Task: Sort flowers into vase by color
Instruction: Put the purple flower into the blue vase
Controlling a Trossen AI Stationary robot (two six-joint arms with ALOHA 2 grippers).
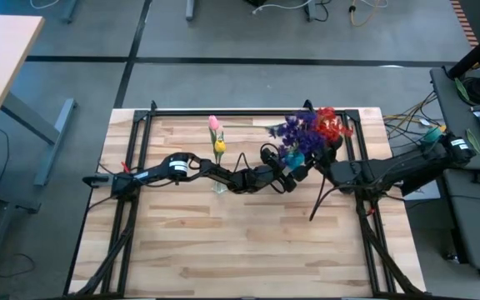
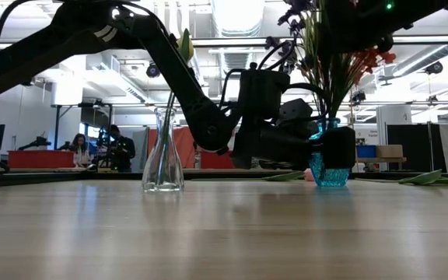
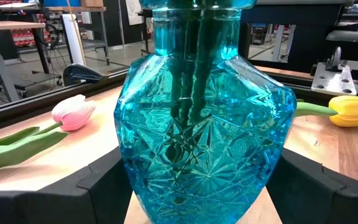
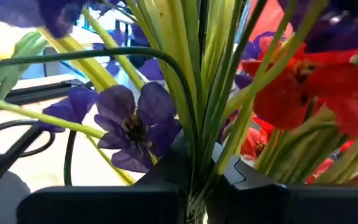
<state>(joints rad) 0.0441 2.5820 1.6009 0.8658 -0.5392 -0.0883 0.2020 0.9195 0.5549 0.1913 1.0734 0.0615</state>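
Note:
A blue cut-glass vase stands near the table's far right and holds purple sprays and red sprays. My left gripper has it between its fingers. My right gripper reaches in from the right above the vase and is shut on the bunch of green stems. A clear glass vase at mid-table holds a pink tulip bud and a yellow tulip bud. A loose pink tulip and a loose yellow tulip lie on the table behind the blue vase. My left gripper holds the blue vase by its wide lower body, one finger on each side wall, coming level from the table's left. The vase is upright; its base seems to rest on the table. My right gripper pinches the bunch of green stems between its two fingers, below the blossoms and above the vase's mouth. It comes roughly level from the table's right, fingers across the stems. The stems stand upright and run down into the blue vase.
A black metal frame runs along the table's far edge and down both sides. The near half of the wooden table holds nothing. People sit in the room beyond the table.

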